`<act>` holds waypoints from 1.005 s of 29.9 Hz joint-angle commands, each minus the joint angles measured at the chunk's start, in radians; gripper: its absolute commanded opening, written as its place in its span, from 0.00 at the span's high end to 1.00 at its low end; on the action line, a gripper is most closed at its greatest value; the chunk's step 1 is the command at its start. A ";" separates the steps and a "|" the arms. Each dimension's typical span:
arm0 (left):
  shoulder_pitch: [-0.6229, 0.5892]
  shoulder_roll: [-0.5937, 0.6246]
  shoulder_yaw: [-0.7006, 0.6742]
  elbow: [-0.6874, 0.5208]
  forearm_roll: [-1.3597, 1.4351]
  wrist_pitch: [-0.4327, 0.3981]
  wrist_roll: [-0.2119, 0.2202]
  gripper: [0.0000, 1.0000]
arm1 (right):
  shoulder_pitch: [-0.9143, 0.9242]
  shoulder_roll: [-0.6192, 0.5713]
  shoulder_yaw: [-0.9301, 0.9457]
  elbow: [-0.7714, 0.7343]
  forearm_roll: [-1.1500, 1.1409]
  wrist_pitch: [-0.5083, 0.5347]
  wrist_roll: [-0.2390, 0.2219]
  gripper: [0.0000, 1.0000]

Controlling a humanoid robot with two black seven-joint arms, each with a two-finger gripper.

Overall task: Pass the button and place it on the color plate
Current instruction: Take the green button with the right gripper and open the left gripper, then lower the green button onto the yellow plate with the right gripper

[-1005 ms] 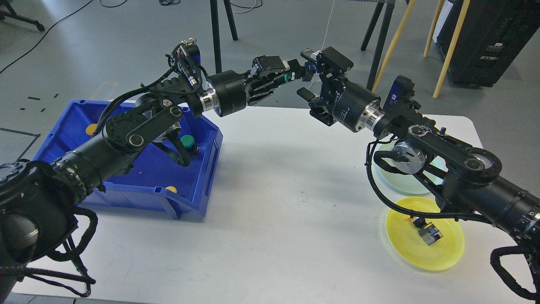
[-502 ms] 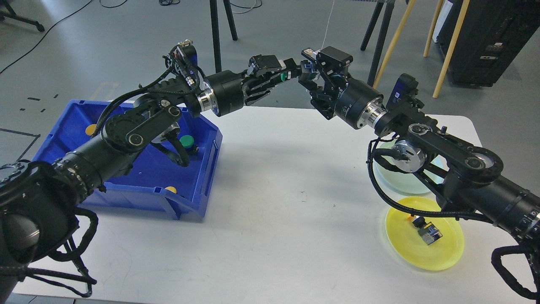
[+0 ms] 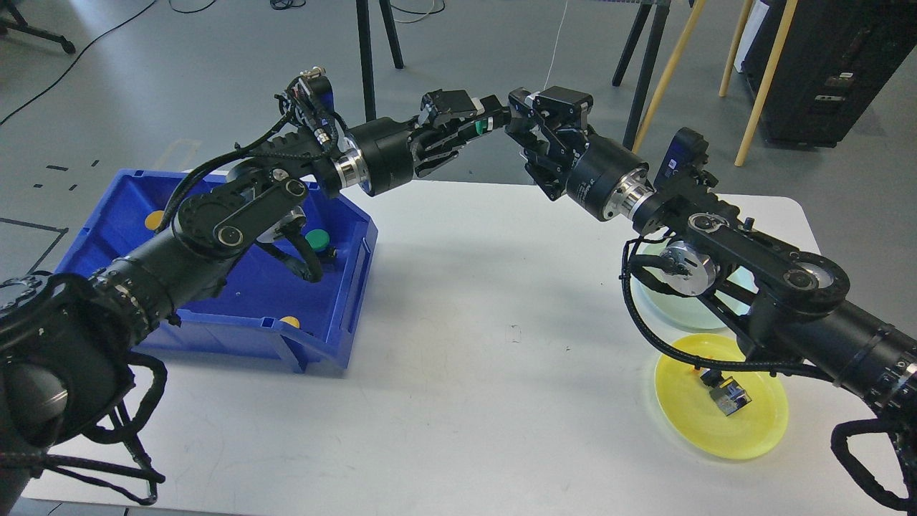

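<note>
Handover midway: left pincer (image 3: 478, 123) grasps small green round button (image 3: 476, 127); right pincer (image 3: 517, 132) at it, grip unclear; pale green plate (image 3: 680, 308) unfilled.

No text can be read with any certainty. A small white marking sits on the right arm's wrist housing (image 3: 589, 188), at about 1 o'clock from the surface's (image 3: 466, 373) centre, perhaps digits, too blurred to read.
</note>
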 commanded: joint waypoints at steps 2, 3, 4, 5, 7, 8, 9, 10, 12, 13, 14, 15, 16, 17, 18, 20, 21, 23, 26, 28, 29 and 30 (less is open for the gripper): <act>0.000 -0.001 0.002 0.000 -0.086 0.000 -0.001 0.07 | -0.002 -0.005 0.006 0.001 0.001 -0.015 -0.001 0.99; 0.000 -0.001 0.002 0.000 -0.097 0.000 -0.001 0.03 | -0.004 -0.006 0.012 0.001 0.003 -0.023 -0.001 0.99; 0.000 -0.001 0.002 0.000 -0.102 0.000 -0.001 0.02 | -0.005 -0.008 0.018 0.001 0.004 -0.031 -0.001 0.99; 0.000 -0.001 0.002 0.000 -0.102 0.000 -0.001 0.01 | -0.010 -0.008 0.027 0.000 0.007 -0.041 -0.001 0.99; 0.000 -0.001 0.000 0.001 -0.103 0.000 -0.001 0.01 | -0.025 -0.011 0.059 0.000 0.015 -0.070 -0.003 1.00; 0.002 -0.001 0.000 0.001 -0.105 0.000 -0.001 0.01 | -0.046 -0.012 0.087 0.000 0.023 -0.087 -0.006 0.99; 0.002 -0.001 0.000 0.001 -0.105 0.000 -0.001 0.01 | -0.071 -0.012 0.116 -0.002 0.030 -0.112 -0.009 1.00; 0.002 -0.001 0.000 0.001 -0.105 0.000 -0.001 0.01 | -0.106 -0.012 0.157 -0.003 0.056 -0.142 -0.014 1.00; 0.002 -0.002 0.000 0.001 -0.105 0.000 -0.001 0.01 | -0.178 -0.009 0.230 -0.006 0.142 -0.216 -0.023 1.00; 0.002 -0.002 0.002 0.001 -0.105 0.000 -0.001 0.01 | -0.210 -0.009 0.259 -0.006 0.199 -0.260 -0.032 1.00; 0.002 -0.002 0.000 0.001 -0.105 0.000 -0.001 0.01 | -0.244 -0.009 0.288 -0.003 0.266 -0.320 -0.049 1.00; 0.002 -0.002 0.000 0.001 -0.105 0.000 -0.001 0.01 | -0.275 -0.011 0.313 -0.003 0.335 -0.387 -0.072 1.00; 0.003 -0.002 0.000 0.001 -0.105 0.000 -0.001 0.01 | -0.295 -0.011 0.325 -0.003 0.384 -0.447 -0.089 1.00; 0.003 -0.002 0.000 0.001 -0.105 0.000 -0.001 0.01 | -0.312 -0.012 0.333 -0.009 0.429 -0.503 -0.107 1.00; 0.003 -0.002 0.000 0.001 -0.105 0.000 -0.001 0.01 | -0.329 -0.015 0.339 -0.012 0.472 -0.550 -0.119 1.00; 0.005 -0.002 0.000 0.001 -0.105 0.000 -0.001 0.01 | -0.363 -0.029 0.333 -0.012 0.507 -0.561 -0.135 1.00; 0.003 -0.002 0.000 0.001 -0.105 0.000 -0.001 0.01 | -0.375 -0.034 0.330 -0.014 0.515 -0.561 -0.144 1.00; 0.003 -0.002 0.000 0.001 -0.105 0.000 -0.001 0.01 | -0.381 -0.034 0.325 -0.035 0.521 -0.561 -0.173 1.00; 0.003 -0.002 0.000 0.001 -0.105 0.000 -0.001 0.01 | -0.380 -0.025 0.324 -0.126 0.529 -0.561 -0.239 0.98; 0.003 -0.002 0.000 0.001 -0.105 0.000 -0.001 0.01 | -0.375 -0.023 0.327 -0.161 0.529 -0.561 -0.245 0.82; 0.003 -0.002 0.000 0.001 -0.105 0.000 -0.001 0.01 | -0.375 -0.023 0.330 -0.163 0.529 -0.561 -0.245 0.72; 0.005 -0.002 0.000 0.001 -0.105 0.000 -0.001 0.01 | -0.375 -0.023 0.330 -0.163 0.529 -0.561 -0.245 0.59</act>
